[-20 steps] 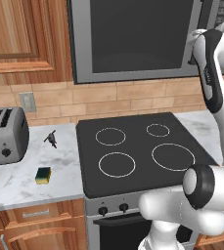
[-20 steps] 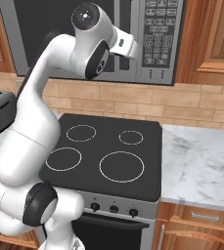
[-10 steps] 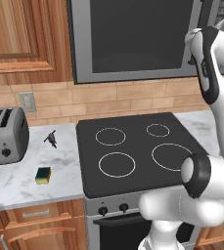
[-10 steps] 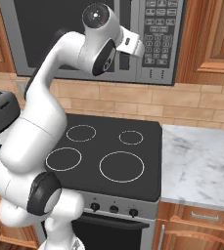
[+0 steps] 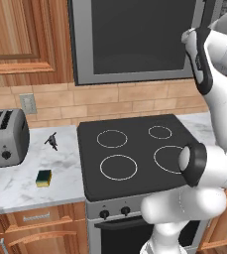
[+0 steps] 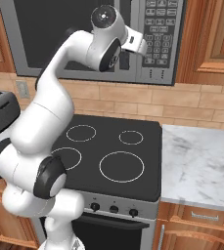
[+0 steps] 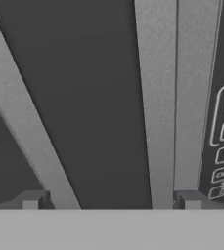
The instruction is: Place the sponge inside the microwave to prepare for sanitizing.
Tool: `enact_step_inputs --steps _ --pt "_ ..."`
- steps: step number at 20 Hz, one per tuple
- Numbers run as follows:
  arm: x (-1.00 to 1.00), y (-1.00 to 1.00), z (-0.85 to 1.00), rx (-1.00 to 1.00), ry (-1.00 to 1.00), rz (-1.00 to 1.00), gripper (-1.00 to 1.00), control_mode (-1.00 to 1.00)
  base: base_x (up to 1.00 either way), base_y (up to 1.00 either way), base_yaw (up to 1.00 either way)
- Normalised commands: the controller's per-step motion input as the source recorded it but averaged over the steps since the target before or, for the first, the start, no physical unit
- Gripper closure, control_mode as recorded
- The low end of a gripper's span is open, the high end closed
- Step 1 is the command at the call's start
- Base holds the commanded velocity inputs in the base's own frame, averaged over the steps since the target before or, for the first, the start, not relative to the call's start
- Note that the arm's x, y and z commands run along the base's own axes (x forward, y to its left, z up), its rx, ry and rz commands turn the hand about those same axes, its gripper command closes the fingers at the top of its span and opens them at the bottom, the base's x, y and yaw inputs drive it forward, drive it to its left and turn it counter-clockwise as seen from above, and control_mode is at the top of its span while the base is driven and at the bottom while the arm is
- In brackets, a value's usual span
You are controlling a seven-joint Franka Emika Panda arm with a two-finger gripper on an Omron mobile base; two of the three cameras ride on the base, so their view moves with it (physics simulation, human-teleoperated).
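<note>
From where I sit, the microwave (image 5: 135,39) is cut off at the top in both base views, and its door looks closed, so I cannot see anything inside. In the left base view the arm's wrist covers the microwave's right edge. In the right base view the hand itself is largely hidden behind the arm's big upper joint, up against the strip between the glass door and the keypad (image 6: 158,36).

The end effector (image 7: 111,200) shows as two grey fingertips at the bottom of the hand view, standing far apart with nothing between them. It is wide open and holds nothing. Just ahead of it I see the dark door glass, a grey vertical strip, and the keypad's edge at the right; whether the tips touch the door I cannot tell.

The sponge (image 5: 43,177) lies on the marble worktop (image 5: 16,186) left of the stovetop (image 5: 135,154), near the front edge, well apart from the arm. The left base view also gives me the toaster (image 5: 3,138) and a small dark spiky object (image 5: 51,141) behind the sponge.
</note>
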Motion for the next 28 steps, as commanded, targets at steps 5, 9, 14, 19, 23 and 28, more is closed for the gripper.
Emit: enact_step_inputs --steps 5,9,14,19,23,28 --pt "0.43 -0.25 -0.01 0.00 0.00 0.07 -1.00 -1.00 0.00 0.00 0.00" --pt "0.28 -0.20 0.00 0.00 0.00 0.07 -1.00 -1.00 0.00 0.00 0.00" --pt "0.01 0.00 0.00 0.00 -0.02 0.01 1.00 -1.00 0.00 0.00 0.00" --pt "0.00 0.00 0.00 0.00 0.00 0.00 1.00 -1.00 0.00 0.00 0.00" --pt "-0.21 0.11 0.02 -0.02 0.00 0.00 1.00 -1.00 0.00 0.00 0.00" --pt "-0.54 0.06 0.09 -0.07 -0.05 -0.05 1.00 -1.00 0.00 0.00 0.00"
